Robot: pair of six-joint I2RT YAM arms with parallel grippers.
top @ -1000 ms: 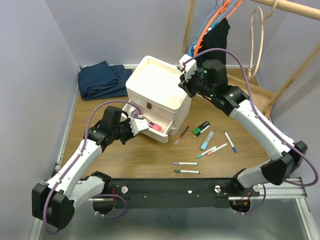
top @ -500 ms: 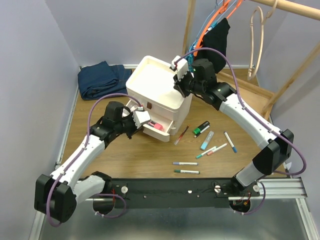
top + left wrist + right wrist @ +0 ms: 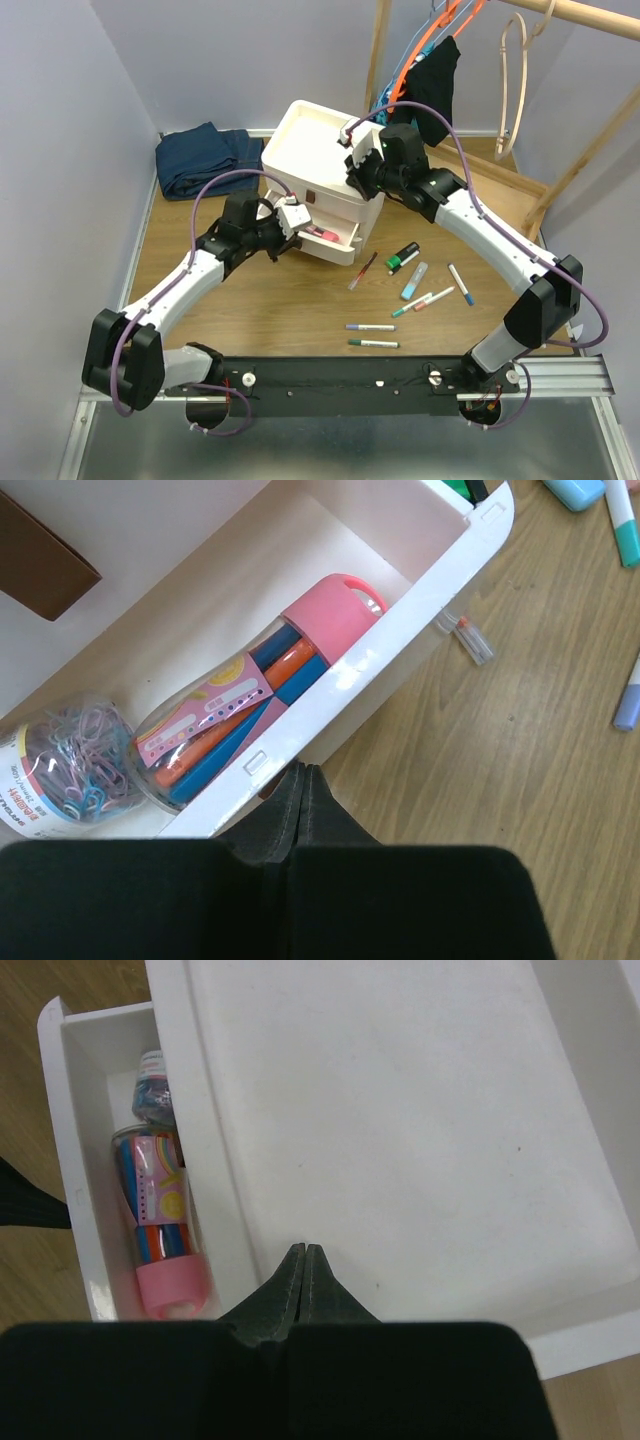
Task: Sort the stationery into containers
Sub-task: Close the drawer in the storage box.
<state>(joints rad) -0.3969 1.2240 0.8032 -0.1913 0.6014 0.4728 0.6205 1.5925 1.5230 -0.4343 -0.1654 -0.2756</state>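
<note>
The containers (image 3: 345, 210), a white stack of drawers with a tray-like top (image 3: 400, 1110), stand at the back middle. The bottom drawer (image 3: 400, 630) is pulled out. It holds a pink-capped clear case of coloured pens (image 3: 260, 690) and a tub of coloured clips (image 3: 65, 760). My left gripper (image 3: 303, 772) is shut, its tips against that drawer's front wall. My right gripper (image 3: 305, 1252) is shut over the top tray's right side. Loose stationery lies on the table: a red pen (image 3: 362, 270), a black-green marker (image 3: 403, 257), a blue-capped bottle (image 3: 414, 281) and several white markers (image 3: 370, 327).
Folded blue cloth (image 3: 205, 158) lies at the back left. A wooden rack with hangers and a black garment (image 3: 436, 75) stands behind the right arm. The black base bar (image 3: 340, 375) runs along the near edge.
My left gripper has pushed right and back against the drawer front, which has slid partly in, and the stack has shifted. My right gripper has closed and settled over the top tray.
</note>
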